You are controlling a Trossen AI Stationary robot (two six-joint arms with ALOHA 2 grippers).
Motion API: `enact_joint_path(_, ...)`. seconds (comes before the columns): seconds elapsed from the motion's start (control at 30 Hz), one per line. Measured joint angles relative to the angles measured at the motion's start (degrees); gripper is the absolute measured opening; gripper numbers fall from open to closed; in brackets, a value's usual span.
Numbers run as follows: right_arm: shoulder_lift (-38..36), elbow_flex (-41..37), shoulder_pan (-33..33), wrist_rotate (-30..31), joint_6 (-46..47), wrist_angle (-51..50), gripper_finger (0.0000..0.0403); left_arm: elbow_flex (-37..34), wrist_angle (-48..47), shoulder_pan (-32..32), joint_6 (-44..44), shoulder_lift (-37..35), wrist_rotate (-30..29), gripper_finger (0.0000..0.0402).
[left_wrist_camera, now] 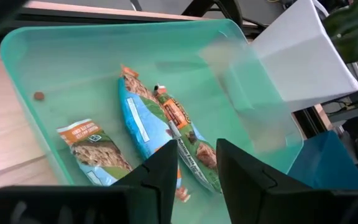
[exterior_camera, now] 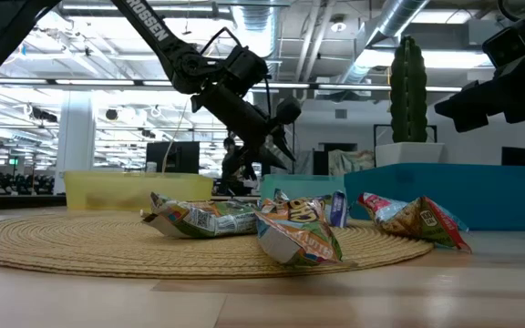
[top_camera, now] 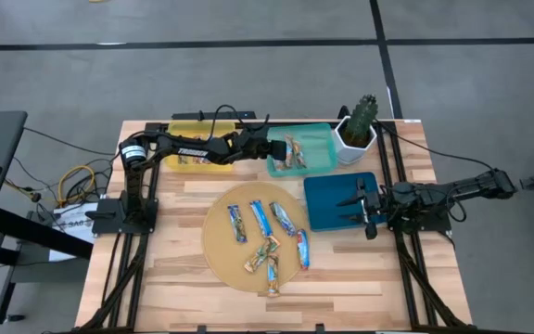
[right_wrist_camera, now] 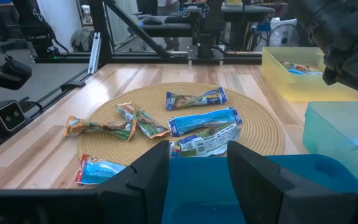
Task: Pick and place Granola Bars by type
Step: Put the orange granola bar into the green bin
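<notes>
Left tool (left_wrist_camera: 196,163) open above teal tray (left_wrist_camera: 61,68) bars (left_wrist_camera: 166,134).

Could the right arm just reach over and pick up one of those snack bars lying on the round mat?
Probably yes. The right pincer hangs open over the dark blue tray, right beside the round mat; the nearest bar lies uncovered with nothing between.

Wooden slatted table (top_camera: 193,199) with trays, mat and planter

A round woven mat (top_camera: 222,243), a yellow tray (top_camera: 185,163), a teal tray (top_camera: 318,150), a blue tray (top_camera: 327,199) and a white cactus planter (top_camera: 352,144) are set directly on it.
</notes>
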Motion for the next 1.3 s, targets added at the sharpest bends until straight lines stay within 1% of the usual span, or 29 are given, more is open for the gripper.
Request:
enact_joint_path(0.13, 0.0, 0.0, 0.02, 0.0, 0.0, -0.01, 0.0154, 0.0, 0.0, -0.1, 0.07, 0.0, 0.0, 0.0103)
enact_joint_path(0.23, -0.01, -0.01, 0.01, 0.0, 0.0, 0.0, 0.0154, 0.0, 0.37, -0.14, 1.88, 0.0, 0.48, 0.0103)
enact_joint_path(0.4, 0.0, -0.01, 0.02, 0.0, -0.02, 0.0, 0.0154, 0.0, 2.97, -1.23, 6.57, 0.0, 3.31, 0.0103)
enact_joint_path(0.5, 0.0, 0.0, 0.02, 0.0, 0.0, 0.0, 0.0154, 0.0, 4.58, -2.64, 10.8, 0.0, 4.55, 0.0103)
enact_joint_path(0.77, 0.0, -0.02, 0.02, -0.02, -0.02, 0.0, 0.0154, 0.0, 4.82, -6.09, 26.4, -0.11, 4.88, 0.0103)
enact_joint_path(0.97, -0.02, -0.01, 0.02, 0.0, -0.02, 0.0, 0.0154, 0.0, 4.79, -9.1, 39.99, -0.13, 9.76, 0.0103)
enact_joint_path(1.17, -0.01, 0.0, 0.01, 0.0, -0.01, 0.0, 0.0154, 0.0, 4.71, -12.57, 54.6, -0.13, 16.93, 0.0103)
enact_joint_path(1.3, 0.0, 0.0, 0.0, -0.01, -0.02, 0.0, 0.0154, 0.0, 4.02, -15.19, 62.26, -0.15, 18.58, 0.0103)
